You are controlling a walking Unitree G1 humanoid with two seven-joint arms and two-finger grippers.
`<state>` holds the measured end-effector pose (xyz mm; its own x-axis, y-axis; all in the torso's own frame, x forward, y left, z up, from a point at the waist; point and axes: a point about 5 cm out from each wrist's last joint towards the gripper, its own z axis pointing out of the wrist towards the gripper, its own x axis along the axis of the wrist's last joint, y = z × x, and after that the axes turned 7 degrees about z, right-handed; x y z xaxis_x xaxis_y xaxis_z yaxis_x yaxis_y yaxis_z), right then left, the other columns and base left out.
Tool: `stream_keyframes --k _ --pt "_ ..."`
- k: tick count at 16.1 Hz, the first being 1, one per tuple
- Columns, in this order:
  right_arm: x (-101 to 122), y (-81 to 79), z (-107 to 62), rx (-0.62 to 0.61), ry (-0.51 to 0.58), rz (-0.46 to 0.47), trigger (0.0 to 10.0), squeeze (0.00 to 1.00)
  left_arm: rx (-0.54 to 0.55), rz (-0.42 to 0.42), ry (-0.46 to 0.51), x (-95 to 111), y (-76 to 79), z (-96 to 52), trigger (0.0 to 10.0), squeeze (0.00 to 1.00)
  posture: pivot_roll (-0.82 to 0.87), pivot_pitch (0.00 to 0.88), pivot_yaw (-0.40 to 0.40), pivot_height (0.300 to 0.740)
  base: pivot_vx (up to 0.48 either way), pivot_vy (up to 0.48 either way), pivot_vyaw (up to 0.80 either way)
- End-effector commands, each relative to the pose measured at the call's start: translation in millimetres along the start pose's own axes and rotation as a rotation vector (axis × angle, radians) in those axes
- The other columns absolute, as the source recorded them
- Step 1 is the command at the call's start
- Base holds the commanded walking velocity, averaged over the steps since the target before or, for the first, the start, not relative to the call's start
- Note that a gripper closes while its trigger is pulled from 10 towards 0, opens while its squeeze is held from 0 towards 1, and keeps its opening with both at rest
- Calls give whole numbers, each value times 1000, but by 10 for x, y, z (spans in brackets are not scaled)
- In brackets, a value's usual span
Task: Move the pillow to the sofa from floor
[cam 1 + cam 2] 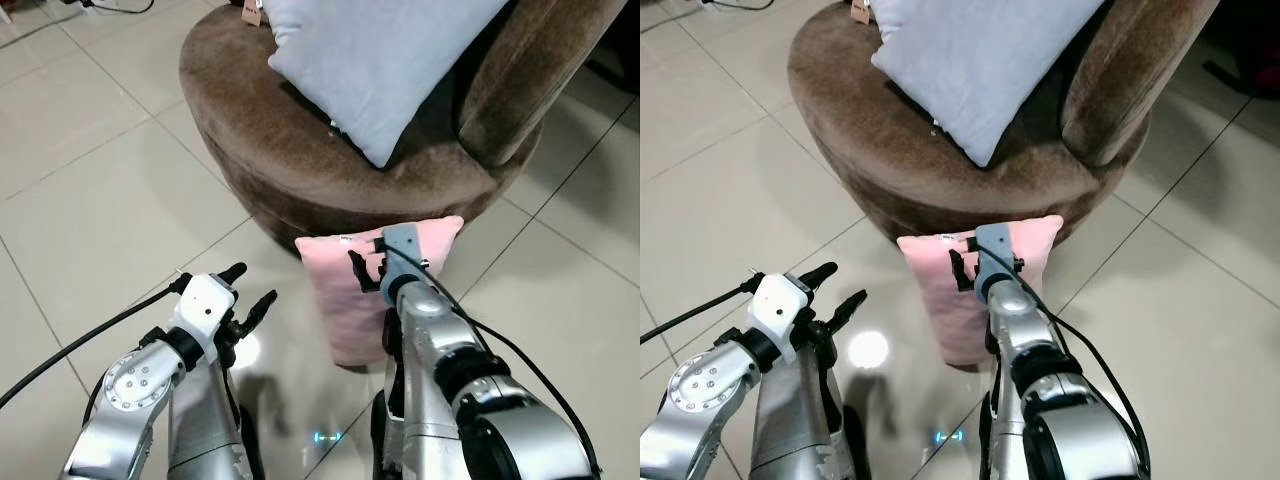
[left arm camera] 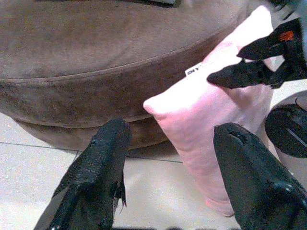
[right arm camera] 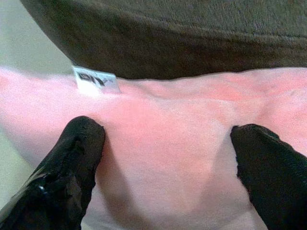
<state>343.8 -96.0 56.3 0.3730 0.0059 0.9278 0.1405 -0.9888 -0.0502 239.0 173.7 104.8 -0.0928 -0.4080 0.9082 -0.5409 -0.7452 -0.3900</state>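
- Tiled floor (image 1: 90,190), pale and glossy, is carrying a round brown sofa (image 1: 300,160); a grey cushion (image 1: 385,55) is leaning against its backrest.
- Left eye view: pink pillow (image 1: 345,300) is standing on edge on the floor, touching the sofa base. Right gripper (image 1: 368,268) is sitting against the pillow's upper edge, fingers spread. Left gripper (image 1: 250,292) is hovering over the tiles just beside the pillow, fingers parted, gripping nothing.
- Right eye view: same layout; a black cable (image 1: 690,312) is trailing off the left arm.
- Left wrist view: both fingers (image 2: 98,167) are standing wide apart, framing the pillow's corner and its white tag (image 2: 194,71).
- Right wrist view: fingertips (image 3: 79,153) are pressing into the pink fabric, wide apart, dents showing; not clamped.
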Motion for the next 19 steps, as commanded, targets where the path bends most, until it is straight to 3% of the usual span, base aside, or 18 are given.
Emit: stream_keyframes --k 1,2,3,4,5,9,12,19 --pt "-110 -6 -12 -49 -35 -43 10000 0 -58 -3 -25 -22 49 -59 10000 0 59 292 27 461 0 0 0" --pt "-116 -6 -11 -70 -36 -69 10000 0 -78 -2 -31 -25 59 -75 10000 0 62 296 27 461 0 0 0" --pt "-131 -7 -10 -96 -38 -91 8471 0 -101 8 -39 -39 66 -104 10000 0 66 301 29 461 0 0 0" --pt "-138 -8 -10 -105 -39 -106 3725 0 -105 10 -42 -42 65 -114 10000 0 69 304 28 461 0 0 0" --pt "-148 -11 -11 -112 -41 -118 0 0 -104 13 -43 -38 62 -127 10000 0 70 305 27 461 0 0 0" --pt "-154 -2 -9 -136 -42 -146 0 0 -114 5 -49 -26 68 -148 10000 0 64 303 23 461 0 0 0" --pt "-158 -20 -5 -109 -50 -107 0 0 -139 -1 -56 -34 105 -149 10000 0 63 302 19 461 0 0 0" --pt "-170 -76 -6 -61 -48 -129 0 0 -142 2 -58 -35 115 -151 10000 0 64 299 18 461 0 0 0"
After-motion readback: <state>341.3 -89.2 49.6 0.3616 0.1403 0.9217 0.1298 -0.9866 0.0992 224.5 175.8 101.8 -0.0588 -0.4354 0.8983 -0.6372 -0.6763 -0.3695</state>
